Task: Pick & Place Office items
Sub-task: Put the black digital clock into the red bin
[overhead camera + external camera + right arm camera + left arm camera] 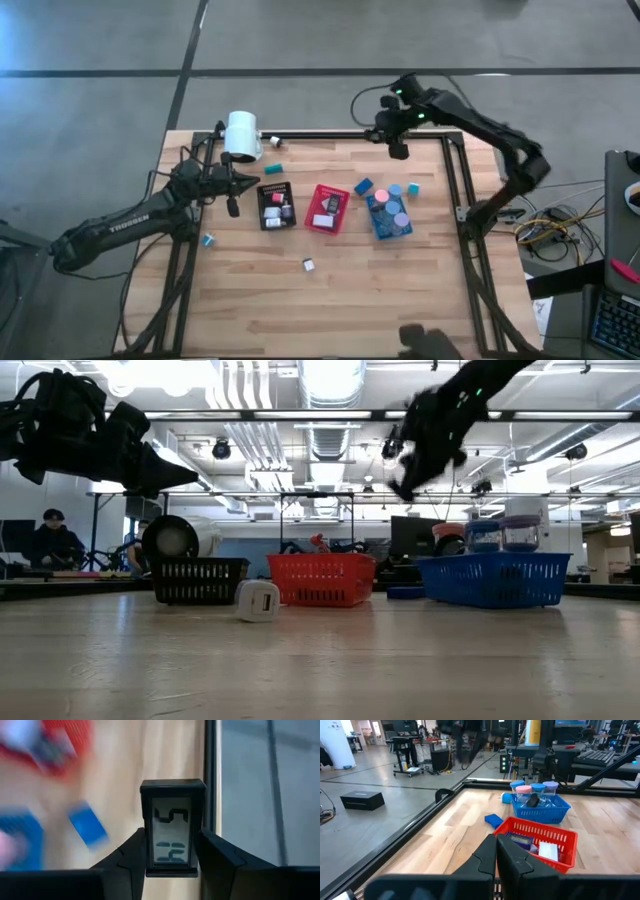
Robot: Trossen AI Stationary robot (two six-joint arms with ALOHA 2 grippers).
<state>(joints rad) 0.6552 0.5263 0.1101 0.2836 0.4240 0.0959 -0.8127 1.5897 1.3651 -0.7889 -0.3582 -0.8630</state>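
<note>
My right gripper [398,150] hangs high over the table's far edge, right of the middle, shut on a small black digital display [172,827] with a grey screen showing digits. In the low view it [405,488] shows well above the trays. My left gripper [233,207] waits shut at the left, just beside the black tray [275,205]. The red tray [327,208] and the blue tray [390,215] hold office items, the blue one pink and blue round caps. A white block [258,601] lies loose on the table. My right gripper pinches the black display by its two long sides [146,845] between its two fingers, toward the end nearer the wrist. The fingers slant downward and lie along the display's length. It is lifted clear of the table, its screen facing the wrist camera.
A big white cylinder [242,135] lies at the far left corner. Loose bits lie about: a blue block [364,186], a teal bit [414,188], another teal bit [208,239] at the left, a white piece [309,264] on the bare near half.
</note>
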